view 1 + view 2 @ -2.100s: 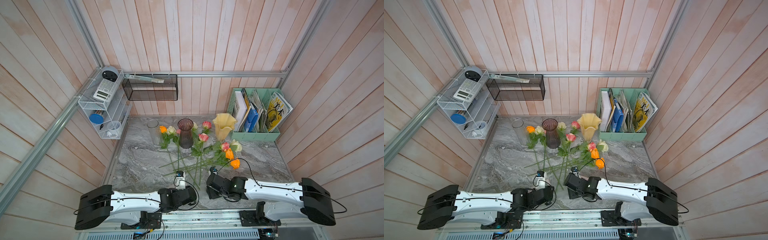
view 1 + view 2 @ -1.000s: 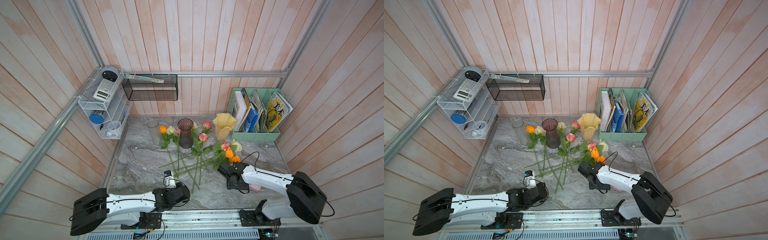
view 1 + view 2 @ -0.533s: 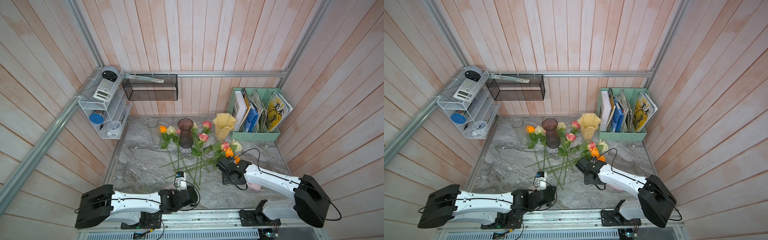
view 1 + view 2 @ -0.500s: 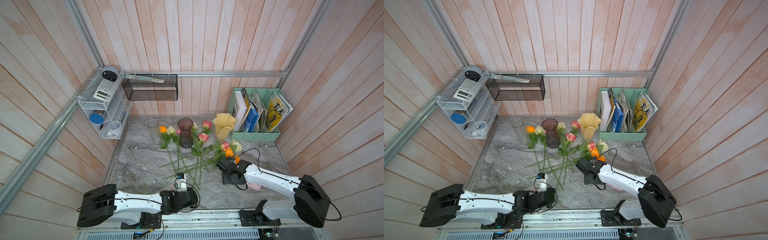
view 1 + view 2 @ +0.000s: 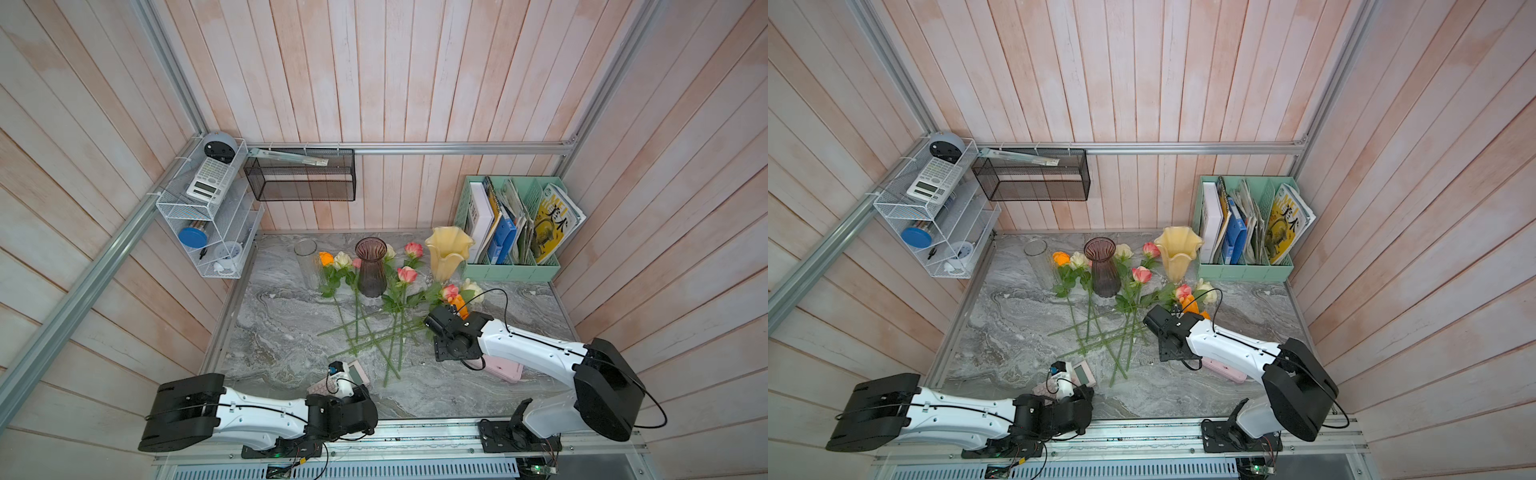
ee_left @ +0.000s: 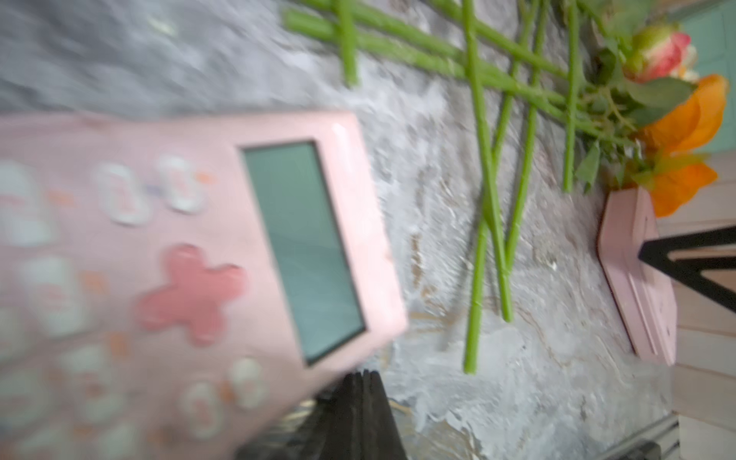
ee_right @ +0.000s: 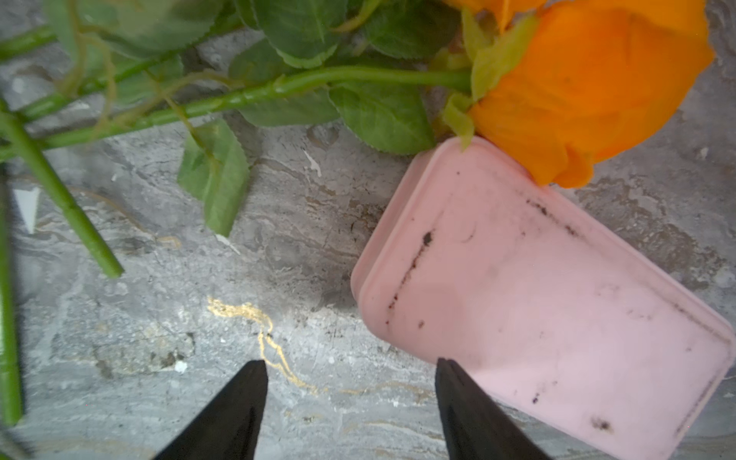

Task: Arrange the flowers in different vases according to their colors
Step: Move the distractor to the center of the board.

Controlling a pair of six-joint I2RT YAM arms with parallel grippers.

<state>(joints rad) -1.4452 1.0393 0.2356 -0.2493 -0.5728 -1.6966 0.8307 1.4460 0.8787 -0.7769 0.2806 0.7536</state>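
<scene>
The flowers (image 5: pixel 406 274) lie in a mixed heap in the middle of both top views, in front of three vases (image 5: pixel 371 266) that look empty, so I think no sorting is done yet. The right gripper (image 7: pixel 350 370) reaches low over the table with its jaws apart, close to the orange rose (image 7: pixel 589 79), maybe to grab it. The left gripper (image 6: pixel 362 382) is pinched together on nothing, folded back at the bottom by a pink calculator (image 6: pixel 199 259).

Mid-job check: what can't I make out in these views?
Pink calculator: blurred in the left wrist view, keys unreadable.
Right gripper: its opening hidden under its own wrist in both top views.
Orange rose: partly behind the right arm in a top view.
Pink case: cut by the right wrist view's edge.
</scene>
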